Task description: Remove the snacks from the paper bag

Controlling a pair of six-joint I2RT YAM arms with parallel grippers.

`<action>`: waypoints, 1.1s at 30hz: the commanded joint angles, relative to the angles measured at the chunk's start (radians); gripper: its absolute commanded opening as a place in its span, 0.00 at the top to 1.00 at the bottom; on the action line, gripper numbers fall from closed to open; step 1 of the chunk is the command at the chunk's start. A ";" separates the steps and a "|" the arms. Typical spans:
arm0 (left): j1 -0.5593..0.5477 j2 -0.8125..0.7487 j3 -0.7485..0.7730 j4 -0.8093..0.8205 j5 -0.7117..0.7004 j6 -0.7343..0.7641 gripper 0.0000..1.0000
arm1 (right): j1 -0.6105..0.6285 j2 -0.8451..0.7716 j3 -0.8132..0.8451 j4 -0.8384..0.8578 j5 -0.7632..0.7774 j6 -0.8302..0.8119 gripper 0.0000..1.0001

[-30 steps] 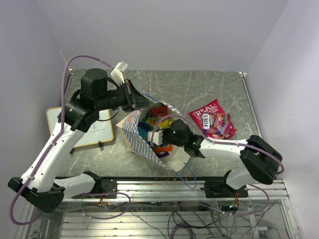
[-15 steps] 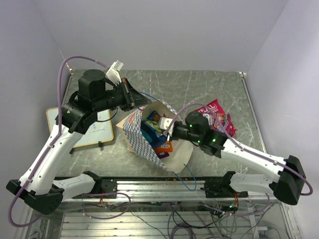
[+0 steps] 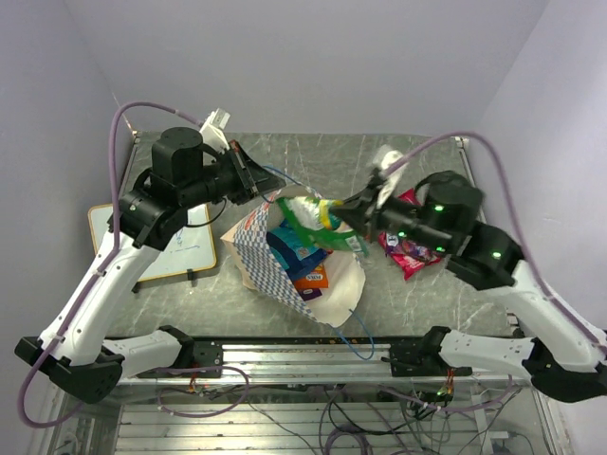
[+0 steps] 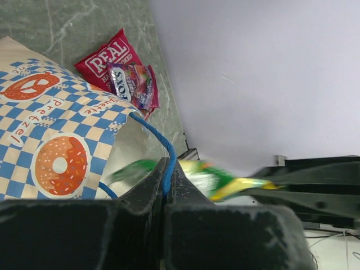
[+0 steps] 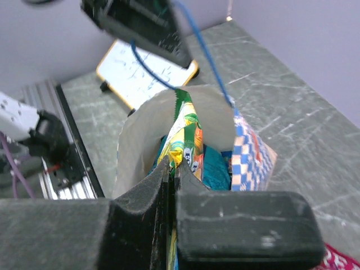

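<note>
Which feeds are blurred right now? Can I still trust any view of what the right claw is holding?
Top external: the right claw and its green packet are smeared, the rest sharp. Left wrist: the packet is a streak, the paper bag print crisp. Right wrist: sharpest view, the packet pinched in the shut claw.

Left arm (image 3: 90, 289) & right arm (image 3: 555, 318): white link shells, black round joint housings, black bases. Lilac cable (image 3: 120, 142) loops along each. Green LEDs (image 3: 437, 208) on right arm's black sections. White plug block (image 3: 216, 121) nr left wrist. Left gripper (image 4: 167, 169), right gripper (image 5: 172, 166): matte black, blocky jaws.
</note>
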 commanded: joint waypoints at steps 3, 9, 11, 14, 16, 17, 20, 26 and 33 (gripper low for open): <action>-0.003 0.009 0.036 -0.026 -0.090 0.008 0.93 | 0.000 -0.073 0.239 -0.205 0.311 0.212 1.00; -0.003 0.043 0.057 -0.053 -0.075 0.036 0.93 | 0.000 -0.015 0.379 -0.222 0.666 0.277 1.00; -0.002 0.047 0.065 -0.058 -0.068 0.045 0.93 | -0.001 0.027 0.374 -0.207 0.796 0.244 1.00; -0.003 0.046 0.074 -0.067 -0.066 0.059 0.93 | -0.004 0.140 0.364 -0.181 0.954 0.183 1.00; -0.003 0.043 0.074 -0.066 -0.059 0.062 0.93 | -0.053 0.206 0.335 -0.124 0.937 0.134 1.00; -0.002 0.041 0.072 -0.064 -0.054 0.063 0.93 | -0.107 0.232 0.325 -0.102 0.891 0.138 1.00; -0.002 0.040 0.067 -0.056 -0.034 0.062 0.93 | -0.320 0.289 0.282 -0.055 0.661 0.258 1.00; -0.001 0.031 0.059 -0.044 -0.010 0.056 0.93 | -0.574 0.353 0.158 0.119 0.312 0.500 1.00; -0.002 0.072 0.125 -0.093 0.018 0.106 0.93 | -0.746 0.369 -0.030 0.282 0.189 0.799 1.00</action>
